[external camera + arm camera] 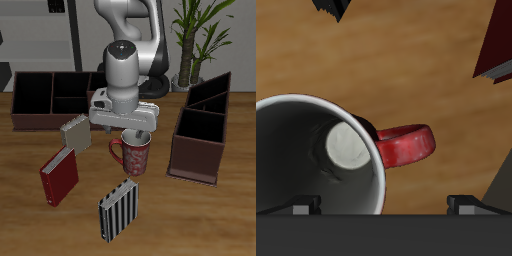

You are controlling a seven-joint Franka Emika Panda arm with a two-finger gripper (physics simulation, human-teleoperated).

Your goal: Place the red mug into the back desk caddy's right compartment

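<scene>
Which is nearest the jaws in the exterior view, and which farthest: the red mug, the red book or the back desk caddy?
1. The red mug, right under the gripper.
2. The red book, standing on the table, nearer the table's front edge.
3. The back desk caddy, at the table's back; its right compartment is the far end cell.

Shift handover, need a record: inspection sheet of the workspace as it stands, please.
Surface: wooden table, no spills seen.
Job's things: red mug upright on the table, handle toward the red book; back desk caddy at the rear, cells look empty, right compartment included.
Clutter: red book, striped book, grey book, second caddy.
Grippers: gripper directly above the mug's rim; open.
Cables: nothing seen.
Surroundings: potted plant behind the table.
</scene>
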